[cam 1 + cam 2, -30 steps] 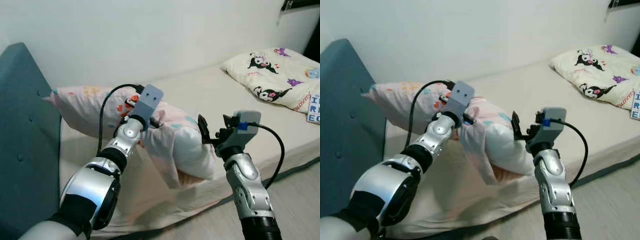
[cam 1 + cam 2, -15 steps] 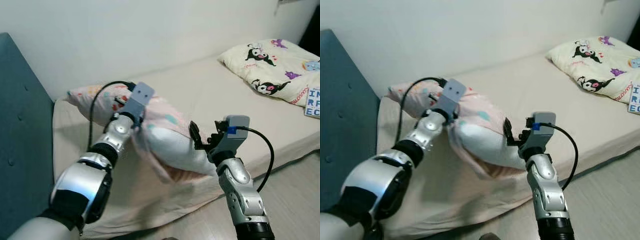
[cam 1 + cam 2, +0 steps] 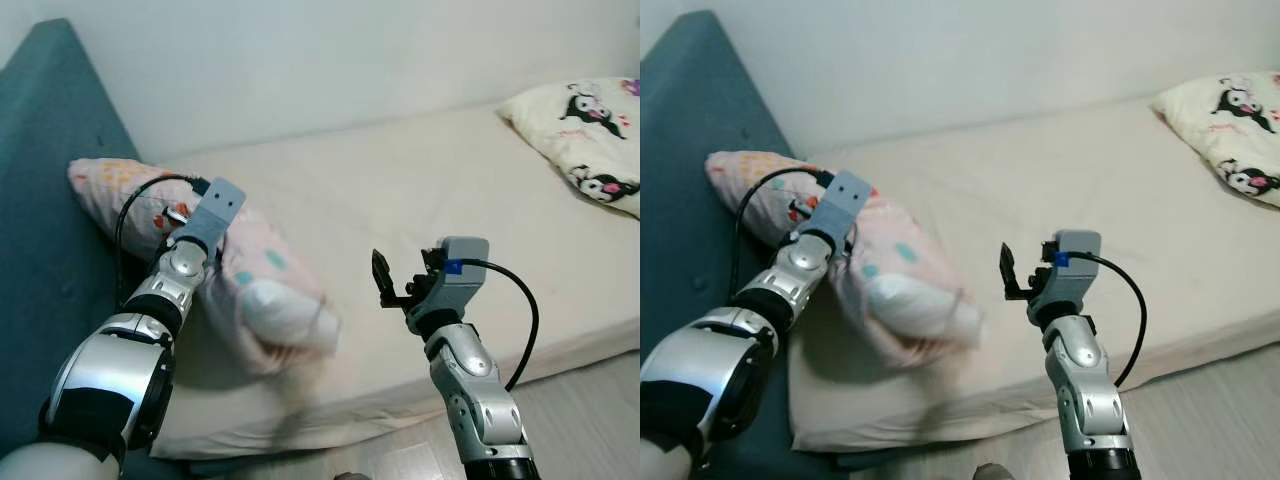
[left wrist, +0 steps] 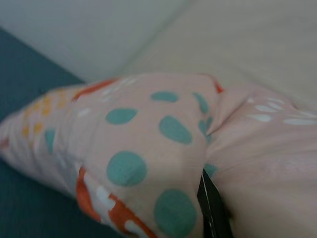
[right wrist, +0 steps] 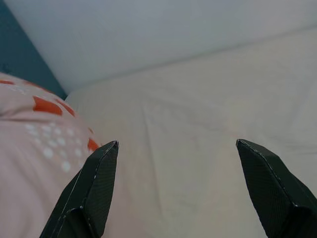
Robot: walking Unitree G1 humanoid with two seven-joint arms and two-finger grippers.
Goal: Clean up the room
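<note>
The left gripper point(image 3: 205, 250) is pinching a bunched fold of the pink patterned pillow point(image 3: 262, 290), and the left wrist view is showing one black finger point(image 4: 212, 210) sunk into a crease of the fabric, so the hold looks like cloth rather than the stuffing. The pillow is lying at about nine o'clock in the head views, its far end resting against the teal headboard point(image 3: 45, 150) and its near end sagging, blurred, toward the front edge of the cream mattress point(image 3: 430, 190). The right gripper point(image 3: 385, 285) is hovering over bare sheet at about three o'clock, just beside the pillow's loose end and touching nothing, its two fingers spread wide with the mattress showing between them. The step in hand appears to be settling the pillow at the head of the bed. To do it well, the left arm should be drawing the fold toward the headboard at ten o'clock and lowering before letting go, since a pinch on cloth alone may slip or leave the pillow twisted; the free gripper could be nudging the drooping end square. A second cartoon-printed pillow point(image 3: 585, 120) is lying at two o'clock.
</note>
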